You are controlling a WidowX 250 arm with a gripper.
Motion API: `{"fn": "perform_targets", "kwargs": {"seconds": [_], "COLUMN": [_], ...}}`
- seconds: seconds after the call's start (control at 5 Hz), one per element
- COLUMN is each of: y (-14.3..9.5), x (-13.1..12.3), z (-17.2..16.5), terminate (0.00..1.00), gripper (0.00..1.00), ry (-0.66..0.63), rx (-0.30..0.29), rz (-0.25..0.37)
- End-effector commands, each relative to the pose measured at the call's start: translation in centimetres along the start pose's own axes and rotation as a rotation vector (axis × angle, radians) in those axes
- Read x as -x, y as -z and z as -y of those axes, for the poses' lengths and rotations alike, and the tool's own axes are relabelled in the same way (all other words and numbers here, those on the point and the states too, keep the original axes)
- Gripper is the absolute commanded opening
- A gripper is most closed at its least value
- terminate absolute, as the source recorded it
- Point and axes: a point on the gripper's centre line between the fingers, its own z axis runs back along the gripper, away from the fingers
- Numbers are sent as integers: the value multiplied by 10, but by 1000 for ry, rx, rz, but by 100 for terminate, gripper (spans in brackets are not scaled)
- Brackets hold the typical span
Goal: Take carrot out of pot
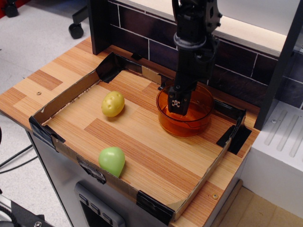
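Nearest the bottom of the frame, the light green fruit (112, 161) lies against the front cardboard wall (75, 153) of the shallow wooden tray, well apart from everything else. Farther back and left of centre sits the yellow potato (113, 104), also loose on the boards and clear of the arm's path.

Right of centre stands the pot (166, 120), its translucent orange wall close to the tray's back right corner. The gripper (176, 105) hangs straight down from the dark arm (194, 42) and reaches inside the rim, a vertical approach that probably suits the low walls and lets the fingers drop onto what lies at the bottom. The carrot must be inside the pot under the fingertips, but it is hidden by the gripper and by the orange tint, so whether the fingers are clamped on it or spread cannot be told.

Behind, the dark tiled backsplash (137, 28) and the tray's rear wall leave upward as the free way out.
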Motion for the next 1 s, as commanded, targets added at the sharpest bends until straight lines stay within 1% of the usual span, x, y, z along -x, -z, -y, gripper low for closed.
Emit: {"fn": "perform_targets", "kwargs": {"seconds": [0.0,0.8], "y": [-4,13], "x": [0,-3], "z": [9,13], "terminate": [0,0], "gripper": [100,100], "ry": [28,44], "rx": [-36,-34], "rz": [8,-11]}}
